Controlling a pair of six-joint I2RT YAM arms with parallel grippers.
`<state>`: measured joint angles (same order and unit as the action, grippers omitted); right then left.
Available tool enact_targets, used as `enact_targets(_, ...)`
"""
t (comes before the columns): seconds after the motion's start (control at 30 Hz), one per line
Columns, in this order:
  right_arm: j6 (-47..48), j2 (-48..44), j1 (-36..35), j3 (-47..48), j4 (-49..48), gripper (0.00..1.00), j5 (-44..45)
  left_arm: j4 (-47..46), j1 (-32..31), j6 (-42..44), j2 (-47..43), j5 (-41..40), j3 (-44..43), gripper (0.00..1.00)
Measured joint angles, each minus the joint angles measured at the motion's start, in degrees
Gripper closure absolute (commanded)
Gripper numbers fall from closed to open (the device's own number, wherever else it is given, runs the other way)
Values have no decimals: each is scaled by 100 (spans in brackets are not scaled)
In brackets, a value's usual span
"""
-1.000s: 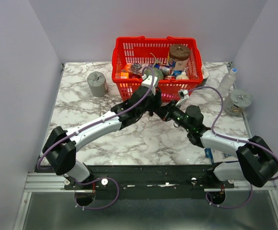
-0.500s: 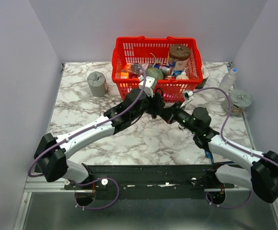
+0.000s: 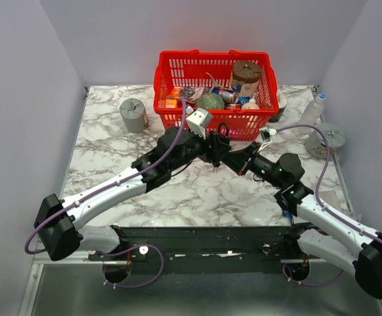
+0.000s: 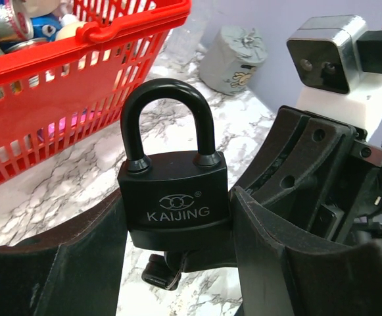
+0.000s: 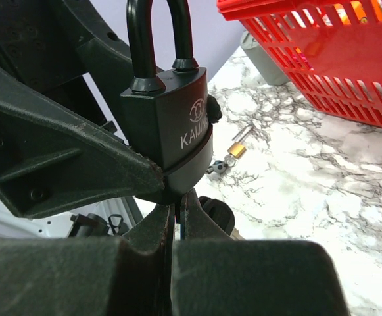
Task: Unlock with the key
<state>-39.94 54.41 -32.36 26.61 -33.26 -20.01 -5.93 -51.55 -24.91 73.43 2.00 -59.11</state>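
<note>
My left gripper (image 4: 177, 220) is shut on the black padlock (image 4: 174, 197), which stands upright with its shackle closed. The padlock also shows in the right wrist view (image 5: 171, 131). My right gripper (image 5: 180, 205) is shut directly under the padlock's base, pinching a thin key blade between its fingers. A dark key head (image 4: 159, 273) of the key bunch hangs below the padlock and also shows in the right wrist view (image 5: 218, 212). In the top view both grippers, the left (image 3: 212, 146) and the right (image 3: 233, 155), meet above the table, in front of the basket.
A red basket (image 3: 177, 122) full of items stands just behind the grippers. A small brass padlock (image 5: 237, 150) with a few keys lies on the marble. A grey cylinder (image 3: 133, 115) stands at the back left. A bottle (image 3: 313, 112) and a roll (image 3: 329, 139) are at the right.
Both arms have stretched out higher and wider. The joined grippers have shifted slightly right and away from the basket. The grips on the padlock and the key are unchanged.
</note>
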Motion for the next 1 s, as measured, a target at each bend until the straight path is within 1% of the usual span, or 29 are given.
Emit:
enact_targets(0.33,-11,-223,173,0,44,99,-380,-129,-7,7,-81,291,13,100)
enact_targets(1.0,-223,-216,472,0,-136,99,-1097,-282,-4,24,-153,579,68,100)
